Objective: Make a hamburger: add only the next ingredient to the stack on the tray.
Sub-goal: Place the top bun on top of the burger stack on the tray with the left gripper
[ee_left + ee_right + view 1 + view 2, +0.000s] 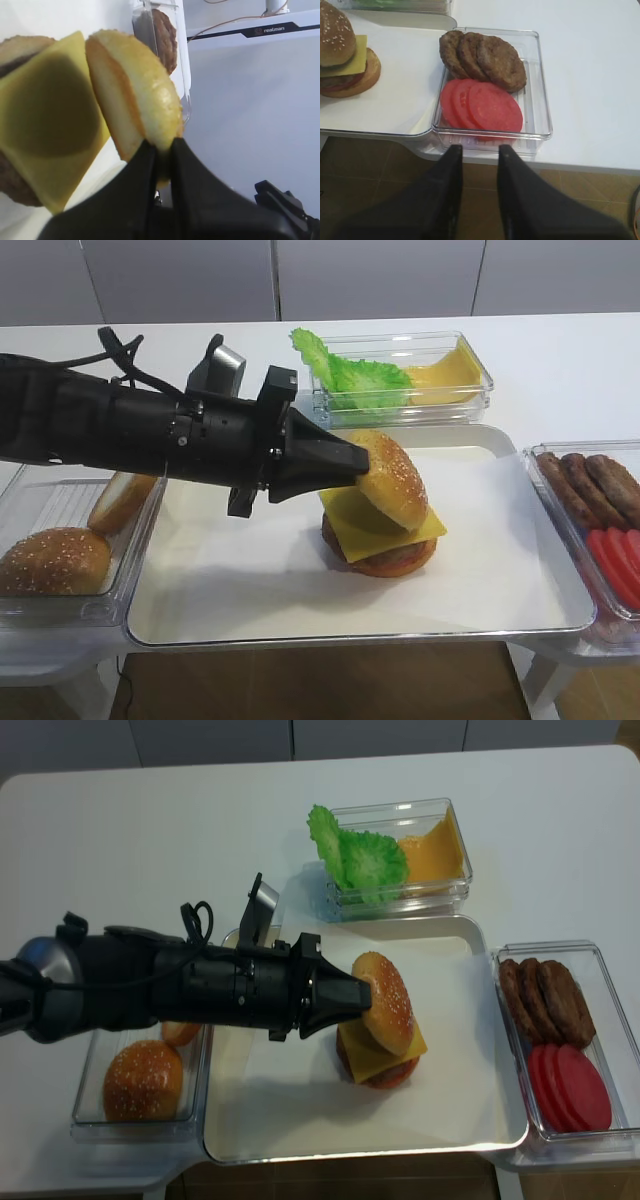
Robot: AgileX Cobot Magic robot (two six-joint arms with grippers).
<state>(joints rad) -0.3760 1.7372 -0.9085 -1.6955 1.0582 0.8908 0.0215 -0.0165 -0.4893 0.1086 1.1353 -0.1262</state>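
While the left gripper (352,468) stays out of the description no longer than needed: its jaws are clamped on the edge of the sesame bun top (392,480), which leans tilted with its lower rim on the square, glossy yellow cheese slice (395,525) of the stack (380,545) on the cream, metal-rimmed tray (300,635). Placement step is in hand; judged next, level the dome over the patty, then release. Right gripper (479,150) hangs near the clear bin of rough brown patties (485,57) and smooth red tomato slices (482,106), jaws parted, holding nothing.

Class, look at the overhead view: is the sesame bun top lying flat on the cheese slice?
No: the sesame bun top is tilted steeply, its edge gripped by the left pincer.
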